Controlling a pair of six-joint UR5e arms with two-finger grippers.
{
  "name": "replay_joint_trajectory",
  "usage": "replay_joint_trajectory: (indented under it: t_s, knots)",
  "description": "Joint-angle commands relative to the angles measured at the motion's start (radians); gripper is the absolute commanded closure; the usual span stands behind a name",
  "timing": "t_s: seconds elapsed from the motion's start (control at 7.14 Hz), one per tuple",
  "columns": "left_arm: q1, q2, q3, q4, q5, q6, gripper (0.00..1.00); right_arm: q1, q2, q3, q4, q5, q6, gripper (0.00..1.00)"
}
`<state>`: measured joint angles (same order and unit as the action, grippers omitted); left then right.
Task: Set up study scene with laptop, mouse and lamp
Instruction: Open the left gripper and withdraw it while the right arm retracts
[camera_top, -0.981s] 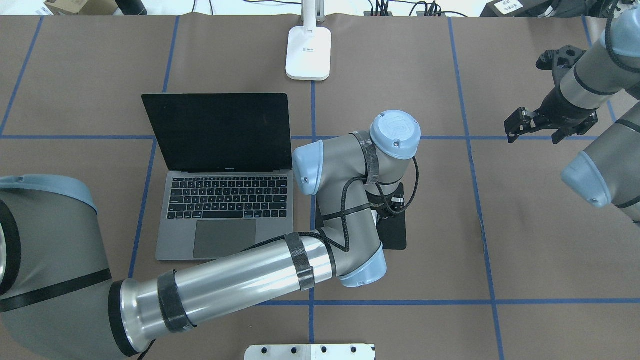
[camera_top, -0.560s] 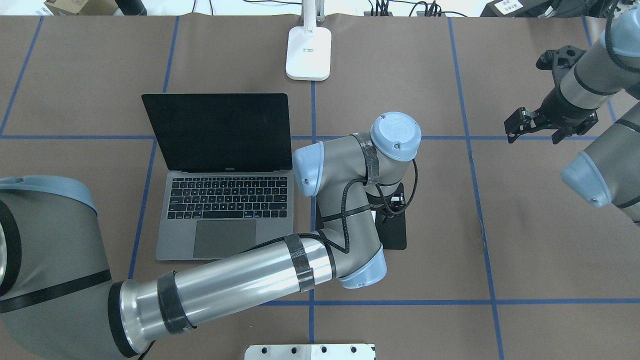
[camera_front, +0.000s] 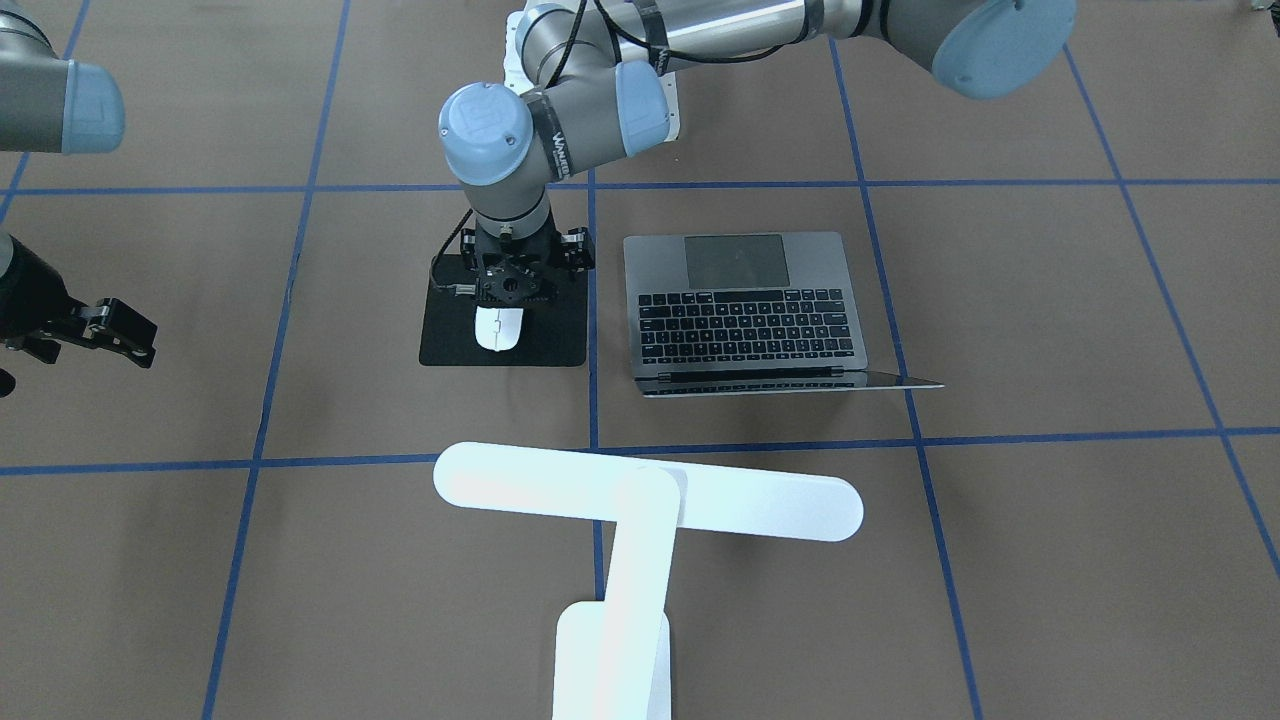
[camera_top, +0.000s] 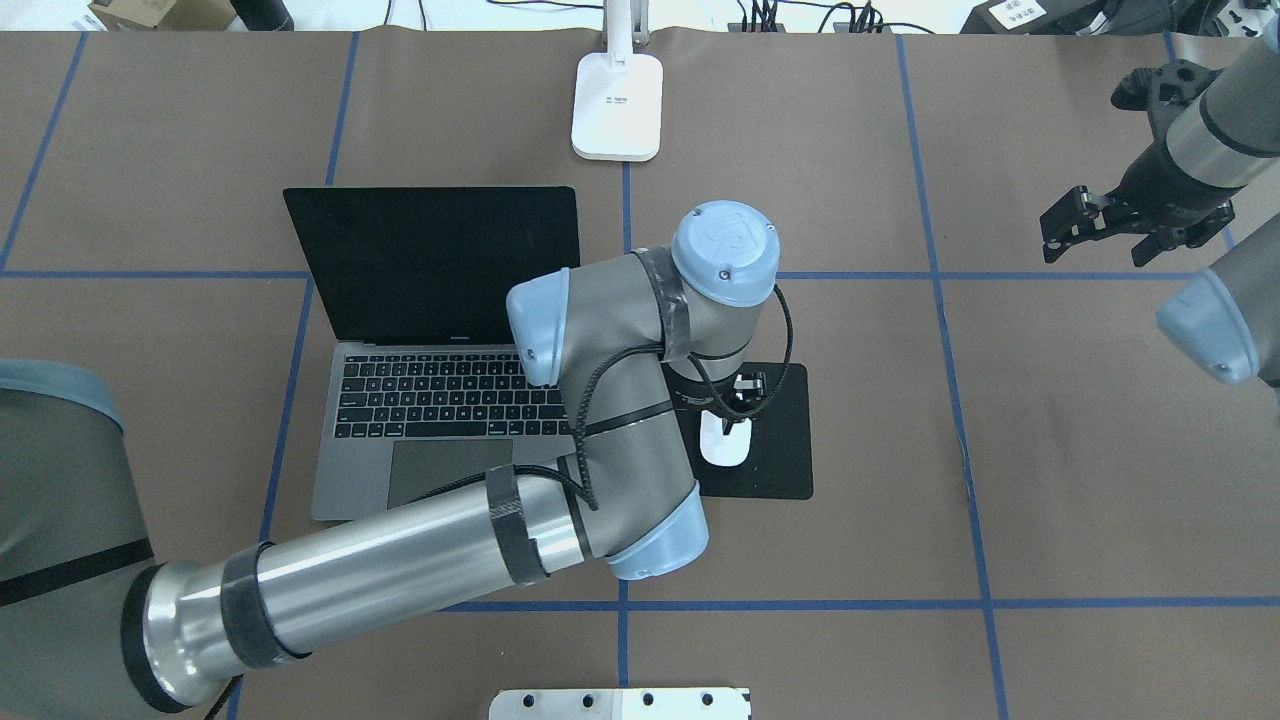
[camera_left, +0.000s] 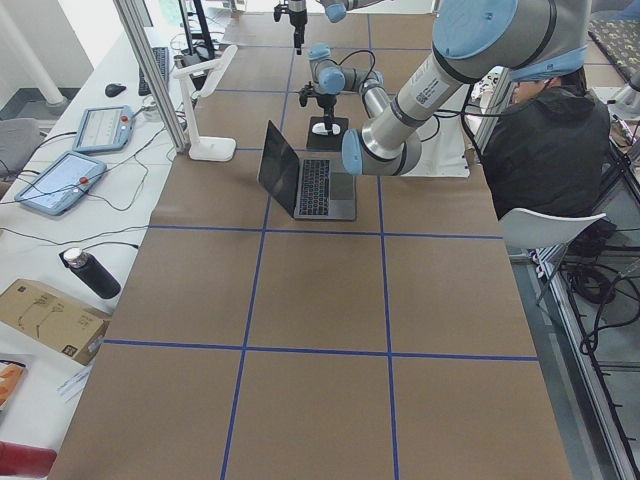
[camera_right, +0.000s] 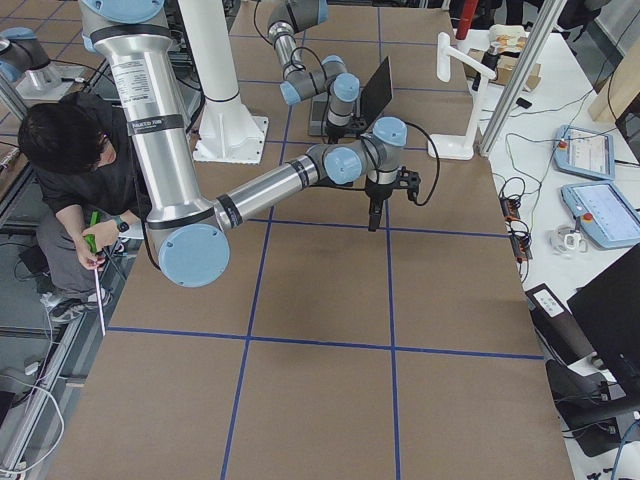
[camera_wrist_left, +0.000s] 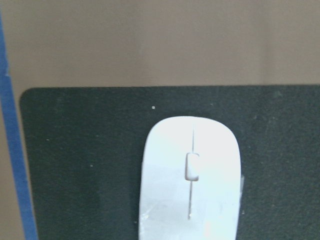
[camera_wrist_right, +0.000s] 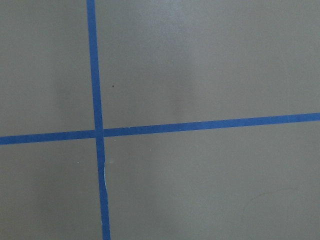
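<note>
The open laptop (camera_top: 450, 400) stands left of centre, its screen dark; it also shows in the front view (camera_front: 745, 310). The white mouse (camera_top: 725, 440) lies flat on the black square pad (camera_top: 785, 455), right of the laptop. The left wrist view shows the mouse (camera_wrist_left: 191, 180) alone on the pad. My left gripper (camera_top: 738, 395) points down just above the mouse's far end and looks open and empty. The white lamp stands behind the laptop, its base (camera_top: 618, 105) on the table and its bar head (camera_front: 650, 505) overhanging. My right gripper (camera_top: 1120, 235) is open and empty at the far right.
A white bolted pedestal (camera_top: 620, 703) sits at the table's near edge. Blue tape lines cross the brown table cover (camera_wrist_right: 97, 132). A seated person (camera_left: 545, 140) is beside the table on the robot's side. Tablets and cables lie past the far edge.
My left wrist has swung left and toward the laptop, uncovering the mouse that now lies on the pad. My right gripper has moved right and farther back.
</note>
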<state>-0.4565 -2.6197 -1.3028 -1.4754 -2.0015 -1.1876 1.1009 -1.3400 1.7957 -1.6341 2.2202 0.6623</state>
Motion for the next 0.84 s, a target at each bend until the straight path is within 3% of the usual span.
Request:
replay_joint_trajectory:
  t_s: [0.0,0.28,0.42,0.7]
  knots:
    - [-0.056,0.224,-0.303,0.021,-0.006,0.009,0.01,0.078,-0.002,-0.048,-0.004,0.035,-0.131,0.0]
    - [-0.132,0.468,-0.615,0.074,-0.008,0.121,0.01,0.161,-0.011,-0.102,-0.012,0.053,-0.278,0.0]
    - [-0.172,0.562,-0.707,0.13,-0.006,0.225,0.01,0.203,-0.011,-0.117,-0.065,0.052,-0.371,0.0]
    - [-0.314,0.784,-0.8,0.121,-0.013,0.424,0.01,0.314,-0.011,-0.175,-0.16,0.052,-0.604,0.0]
